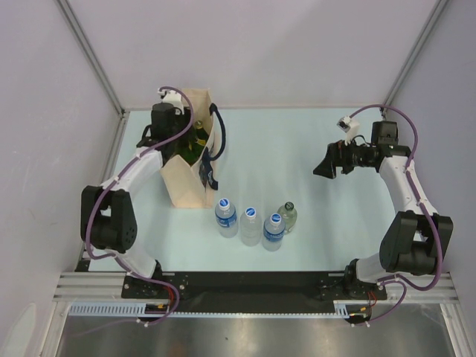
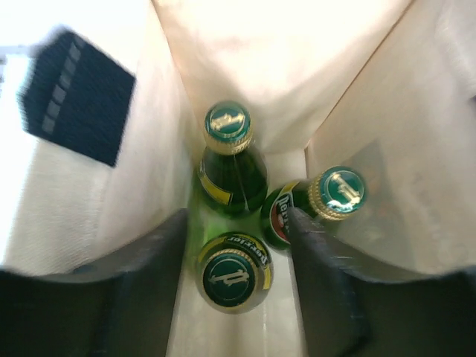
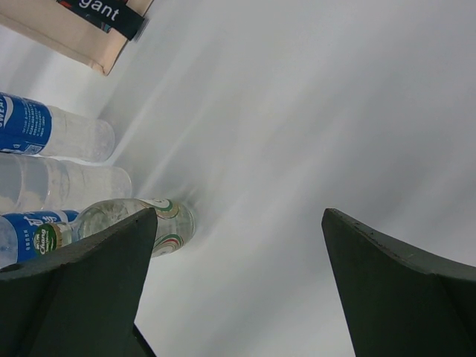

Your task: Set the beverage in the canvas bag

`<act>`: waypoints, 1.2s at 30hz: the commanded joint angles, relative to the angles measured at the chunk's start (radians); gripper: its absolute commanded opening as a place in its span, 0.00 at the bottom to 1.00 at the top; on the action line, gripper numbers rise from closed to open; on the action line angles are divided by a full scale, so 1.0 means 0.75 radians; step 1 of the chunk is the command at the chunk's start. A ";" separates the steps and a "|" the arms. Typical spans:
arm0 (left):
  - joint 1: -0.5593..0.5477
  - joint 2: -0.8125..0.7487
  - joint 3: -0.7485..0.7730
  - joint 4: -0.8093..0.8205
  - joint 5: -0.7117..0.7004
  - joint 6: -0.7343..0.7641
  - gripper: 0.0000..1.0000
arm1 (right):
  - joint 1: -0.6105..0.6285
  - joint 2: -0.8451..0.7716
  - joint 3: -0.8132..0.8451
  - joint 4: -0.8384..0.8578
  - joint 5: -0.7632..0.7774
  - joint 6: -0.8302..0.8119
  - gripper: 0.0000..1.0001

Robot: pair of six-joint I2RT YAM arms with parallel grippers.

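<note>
The beige canvas bag (image 1: 186, 186) with navy handles stands upright at the left of the table. My left gripper (image 2: 238, 223) reaches down into it from above. Its jaws are open on either side of the beverage, a green glass bottle (image 2: 236, 277) with a green cap, and a gap shows on each side of the cap. This bottle stands on the bag's floor. Two more green bottles (image 2: 229, 141) (image 2: 335, 192) stand behind it against the bag's wall (image 2: 282, 67). My right gripper (image 1: 325, 165) hovers open and empty above the right half of the table.
Three water bottles with blue caps (image 1: 226, 216) (image 1: 251, 225) (image 1: 274, 230) and a clear glass bottle with a dark cap (image 1: 288, 216) stand in a row in front of the bag. The glass bottle (image 3: 141, 223) lies beyond my right gripper's left finger.
</note>
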 commanded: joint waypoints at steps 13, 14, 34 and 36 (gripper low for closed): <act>0.010 -0.324 0.188 -0.200 0.089 0.012 0.87 | 0.111 -0.026 0.154 -0.225 -0.007 -0.241 1.00; 0.008 -0.344 0.192 -0.232 0.110 -0.002 0.91 | 0.117 -0.028 0.166 -0.266 -0.014 -0.263 1.00; -0.269 -0.917 -0.002 -0.784 0.654 -0.196 0.96 | 0.338 -0.155 0.265 -0.607 -0.196 -0.730 1.00; -0.349 -0.923 0.000 -0.864 0.591 -0.241 0.96 | 0.359 -0.155 0.255 -0.601 -0.194 -0.730 1.00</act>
